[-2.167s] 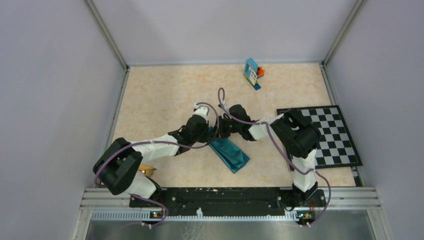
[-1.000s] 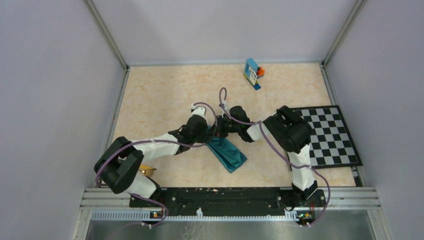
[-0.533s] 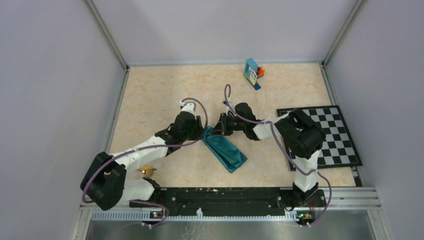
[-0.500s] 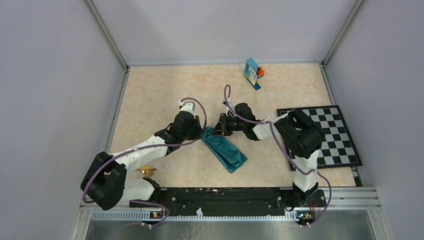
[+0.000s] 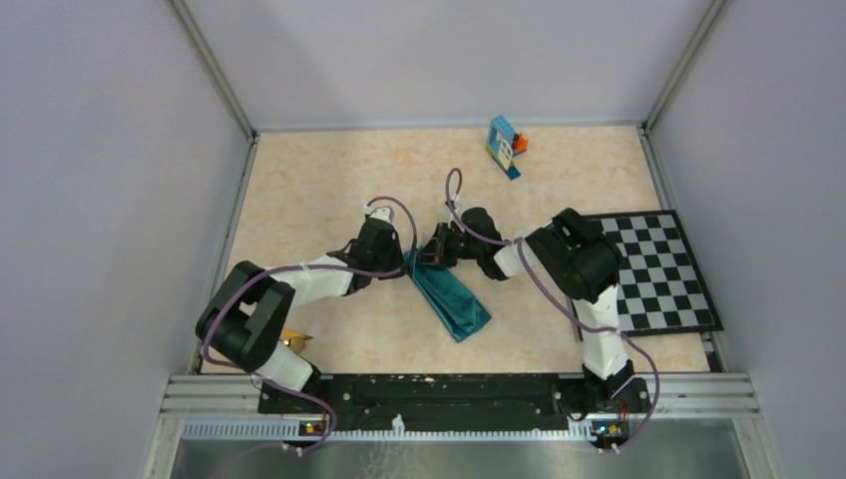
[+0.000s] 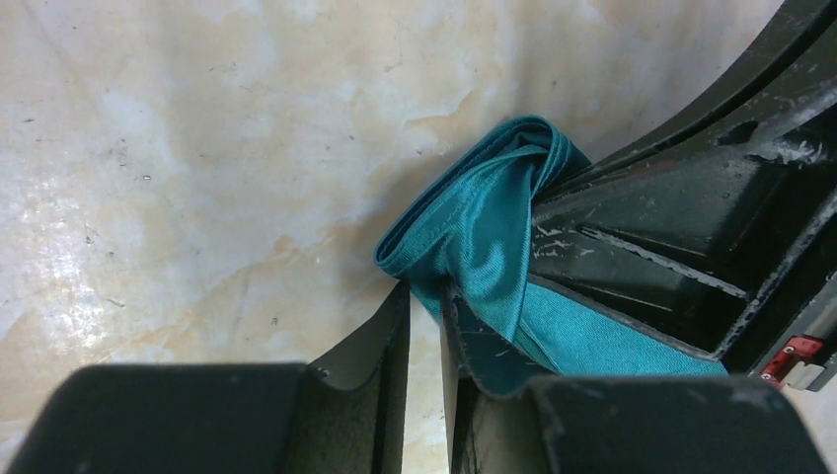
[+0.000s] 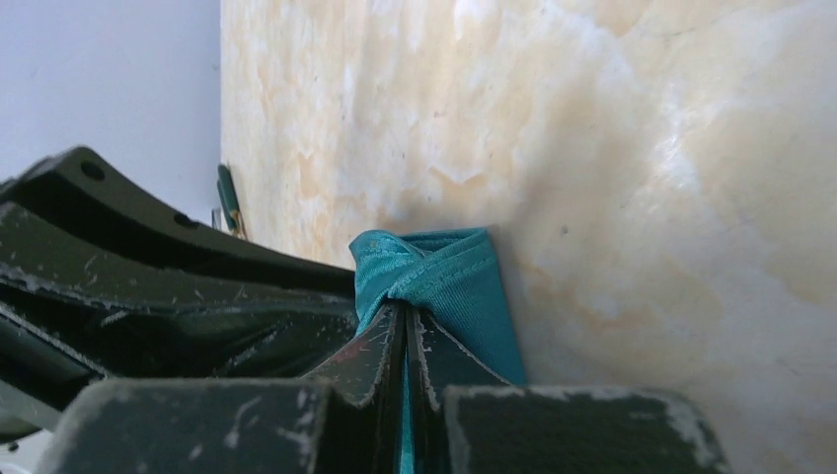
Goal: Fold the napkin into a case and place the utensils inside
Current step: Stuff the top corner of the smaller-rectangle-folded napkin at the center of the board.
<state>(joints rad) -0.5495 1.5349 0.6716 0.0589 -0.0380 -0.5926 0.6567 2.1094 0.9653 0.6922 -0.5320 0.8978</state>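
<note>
Folded to a strip, nothing tucked in yet.
Napkin [image 5: 451, 297] lying diagonally on the surface [image 5: 319, 190] as a narrow strip; far end clenched in right claw [image 7: 405, 312], left claw [image 6: 424, 292] nearly closed there, grip unclear; utensils [image 5: 293, 340] well apart, near left edge.

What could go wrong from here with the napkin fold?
1. Both grippers crowd one end of the napkin: the left gripper sits right beside the right gripper, so fingers may collide.
2. The right gripper pinches a bunched, twisted corner; a pull may drag the cloth and spoil the fold.
3. The utensils lie by the elbow of the left arm and could get knocked.
</note>
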